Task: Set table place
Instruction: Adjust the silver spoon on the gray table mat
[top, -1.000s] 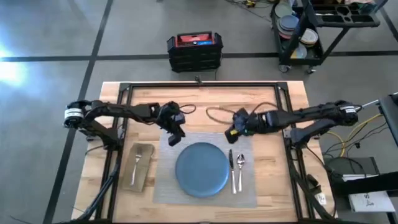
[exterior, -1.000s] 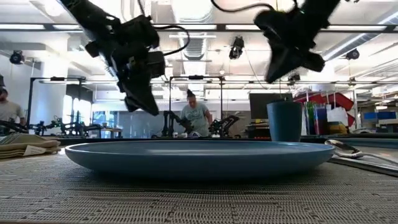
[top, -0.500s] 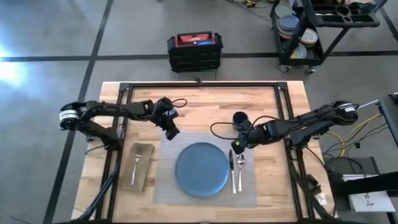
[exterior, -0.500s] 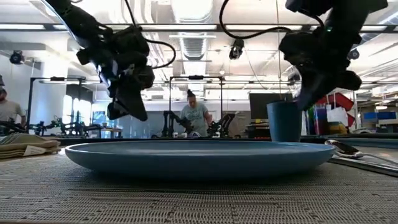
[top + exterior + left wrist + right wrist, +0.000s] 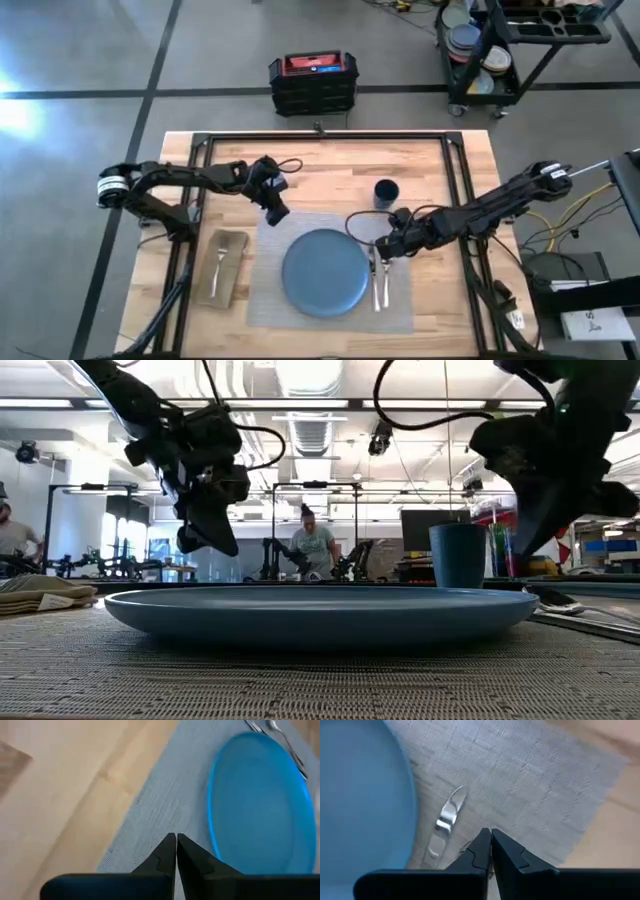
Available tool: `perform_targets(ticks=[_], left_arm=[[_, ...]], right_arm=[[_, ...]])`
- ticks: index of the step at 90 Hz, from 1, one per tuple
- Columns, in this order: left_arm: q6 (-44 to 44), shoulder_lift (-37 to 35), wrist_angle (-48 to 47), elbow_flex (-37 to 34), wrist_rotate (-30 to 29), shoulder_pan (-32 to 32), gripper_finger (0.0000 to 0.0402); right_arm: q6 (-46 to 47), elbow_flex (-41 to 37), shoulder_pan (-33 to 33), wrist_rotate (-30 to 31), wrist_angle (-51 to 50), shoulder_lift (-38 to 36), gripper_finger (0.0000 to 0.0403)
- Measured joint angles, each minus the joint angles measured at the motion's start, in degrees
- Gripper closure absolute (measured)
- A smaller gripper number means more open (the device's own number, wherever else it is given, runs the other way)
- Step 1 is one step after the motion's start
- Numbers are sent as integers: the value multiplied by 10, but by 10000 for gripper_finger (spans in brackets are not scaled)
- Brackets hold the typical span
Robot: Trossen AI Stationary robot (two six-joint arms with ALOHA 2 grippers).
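A round blue plate lies on the grey woven placemat. Right of the plate lie a knife and a spoon. The tan napkin lies left of the mat with the fork on it. The dark-blue cup stands upright beyond the mat's far right corner. My left gripper hangs shut over the mat's far left corner. My right gripper is shut, low over the far ends of the knife and spoon, clear of them in the low view.
Black frame rails run along the table's left side, right side and far side. Bare wood lies between the cup and the left gripper. On the floor beyond are a black-and-red case and a black cart. A person stands far back.
My right gripper has gone from beside the cup toward the table's near edge and down, ending low over the knife and spoon, still shut. The cup stays upright where it was. My left gripper has shifted a little toward the table's left edge.
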Motion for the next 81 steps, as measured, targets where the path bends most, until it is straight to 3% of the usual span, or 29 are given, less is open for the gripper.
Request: perform_targets(ticks=[46,81], left_arm=[[15,0,-27,0,17,-1,402],[18,0,-30,-1,17,-1,402]], right_arm=[[90,-5,62,-13,-8,43,403],[97,-21,62,-37,-12,58,403]])
